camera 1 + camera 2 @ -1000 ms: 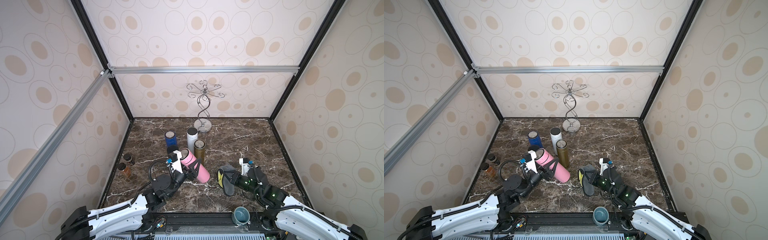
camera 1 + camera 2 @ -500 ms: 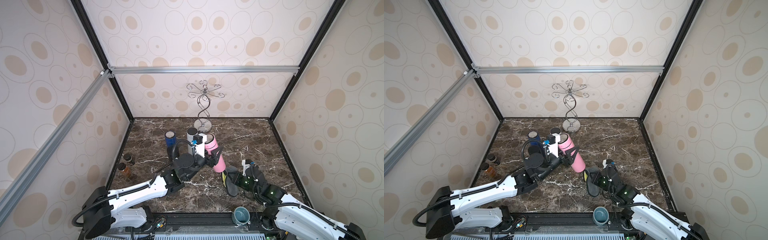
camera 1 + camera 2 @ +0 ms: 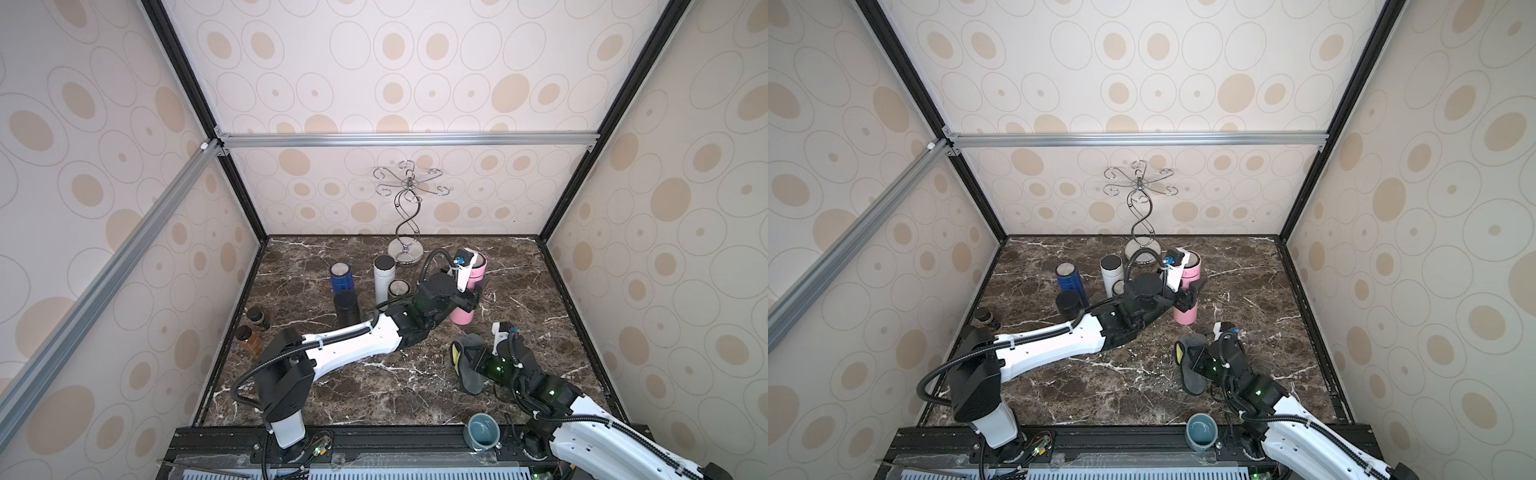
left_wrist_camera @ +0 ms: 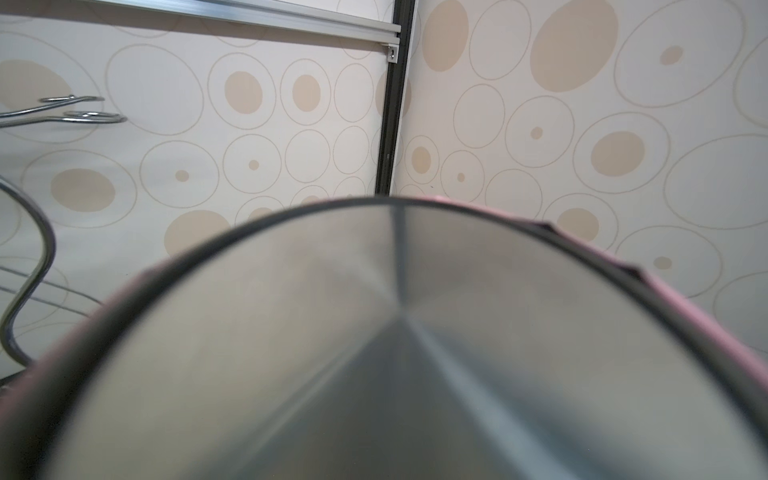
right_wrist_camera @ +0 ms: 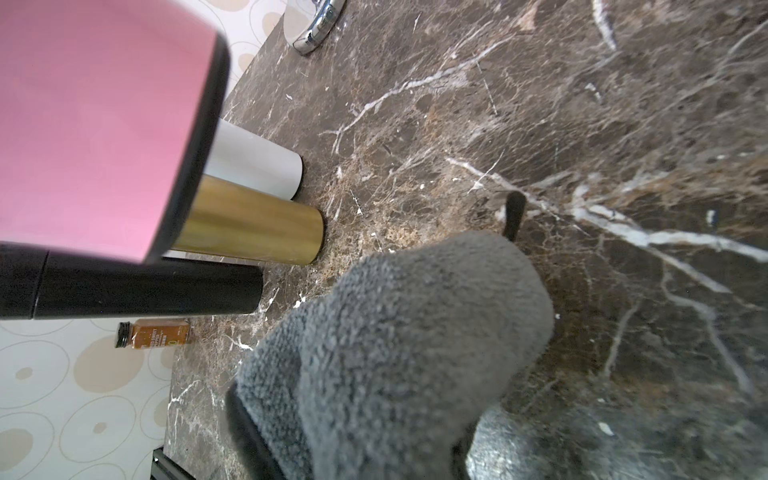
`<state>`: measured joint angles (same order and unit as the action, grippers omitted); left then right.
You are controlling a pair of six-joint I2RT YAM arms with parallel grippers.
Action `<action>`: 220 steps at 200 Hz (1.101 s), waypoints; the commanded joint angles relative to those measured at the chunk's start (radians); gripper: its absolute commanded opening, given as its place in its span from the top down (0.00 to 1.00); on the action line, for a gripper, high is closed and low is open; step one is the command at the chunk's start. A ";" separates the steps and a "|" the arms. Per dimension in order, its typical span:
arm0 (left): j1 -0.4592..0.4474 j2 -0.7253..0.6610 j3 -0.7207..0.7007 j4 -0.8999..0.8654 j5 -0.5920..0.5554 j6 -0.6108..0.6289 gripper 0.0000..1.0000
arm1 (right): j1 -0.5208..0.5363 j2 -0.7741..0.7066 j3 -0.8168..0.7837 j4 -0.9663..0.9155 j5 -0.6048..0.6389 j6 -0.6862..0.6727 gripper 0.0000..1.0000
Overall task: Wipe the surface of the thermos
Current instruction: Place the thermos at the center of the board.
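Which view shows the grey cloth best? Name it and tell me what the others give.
The right wrist view: the grey cloth fills the foreground, its pile sharp. Both top views show it only as a small dark fold at the right gripper. The left wrist view shows none of it.

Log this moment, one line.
left tool: shut on pink thermos | right tool: shut on grey cloth | grey cloth apart from pink thermos

The pink thermos point(image 5: 91, 124) has a smooth matt coat; its top point(image 4: 395, 353) is brushed metal. The cloth point(image 5: 407, 340) is grey, nubbly pile (towel-like). The tabletop point(image 5: 582, 124) looks like polished marble. The gold flask point(image 5: 249, 228) has a satin metal sheen, and the wire stand point(image 3: 406, 216) is shiny chrome.
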<state>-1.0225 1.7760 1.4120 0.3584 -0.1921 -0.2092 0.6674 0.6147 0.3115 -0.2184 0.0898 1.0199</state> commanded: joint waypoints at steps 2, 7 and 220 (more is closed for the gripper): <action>0.029 0.070 0.140 0.045 -0.001 0.086 1.00 | -0.005 -0.026 -0.018 -0.041 0.036 -0.013 1.00; 0.036 0.095 0.168 0.046 0.008 0.089 1.00 | -0.005 -0.028 -0.018 -0.043 0.037 -0.015 1.00; 0.226 0.839 0.895 0.138 0.040 0.076 1.00 | -0.036 0.069 0.021 0.008 0.030 -0.078 1.00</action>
<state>-0.8215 2.6183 2.2288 0.3771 -0.1246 -0.1299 0.6353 0.6765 0.3084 -0.2356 0.1238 0.9375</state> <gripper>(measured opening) 0.663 0.095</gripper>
